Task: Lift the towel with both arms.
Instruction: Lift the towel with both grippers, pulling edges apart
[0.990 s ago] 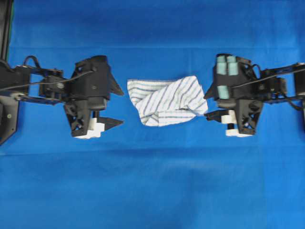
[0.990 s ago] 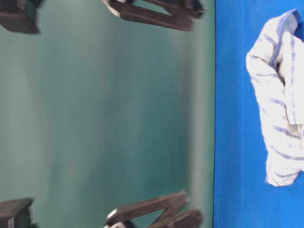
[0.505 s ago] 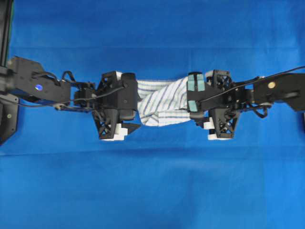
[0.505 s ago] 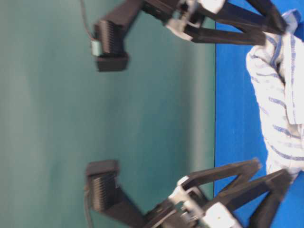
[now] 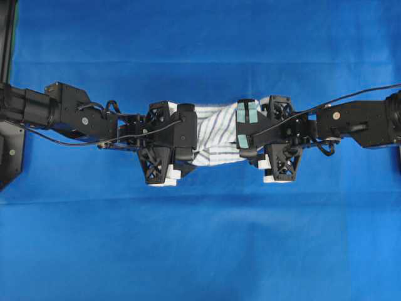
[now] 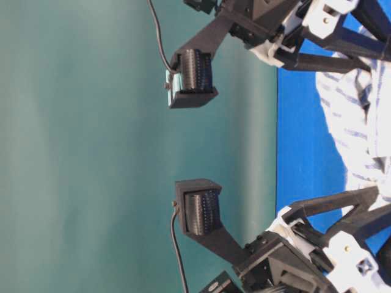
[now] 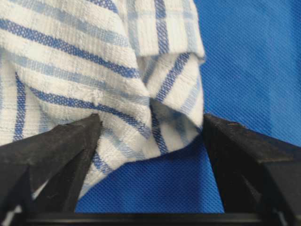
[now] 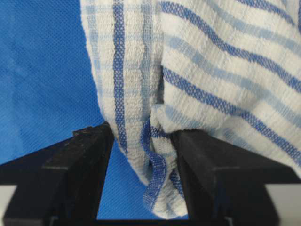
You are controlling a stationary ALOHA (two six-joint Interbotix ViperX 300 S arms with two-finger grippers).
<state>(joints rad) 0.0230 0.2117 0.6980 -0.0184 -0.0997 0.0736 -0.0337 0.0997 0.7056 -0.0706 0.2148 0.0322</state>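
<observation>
The white towel (image 5: 216, 133) with blue-grey stripes lies crumpled on the blue table cloth (image 5: 200, 238), between the two arms. My left gripper (image 5: 190, 145) is low at its left end. In the left wrist view the gripper (image 7: 150, 134) stands wide open, with a towel (image 7: 94, 70) corner between the fingers and touching the left finger (image 7: 56, 150). My right gripper (image 5: 248, 142), with green tape patches, is at the towel's right end. In the right wrist view the gripper (image 8: 143, 141) is open but narrower. A towel (image 8: 211, 70) fold hangs between the fingers against the right finger (image 8: 211, 174), with a gap on the left.
The table cloth (image 7: 254, 56) covers the whole table around the towel. A black fixture (image 5: 9, 150) stands at the left edge. In the table-level view both arms' black frames (image 6: 330, 36) crowd the towel (image 6: 360, 122) against a green backdrop (image 6: 91, 152).
Both arms have moved inward from either side and come down onto the towel's ends. The towel lies as before between them. The right jaws are still open around a fold.
</observation>
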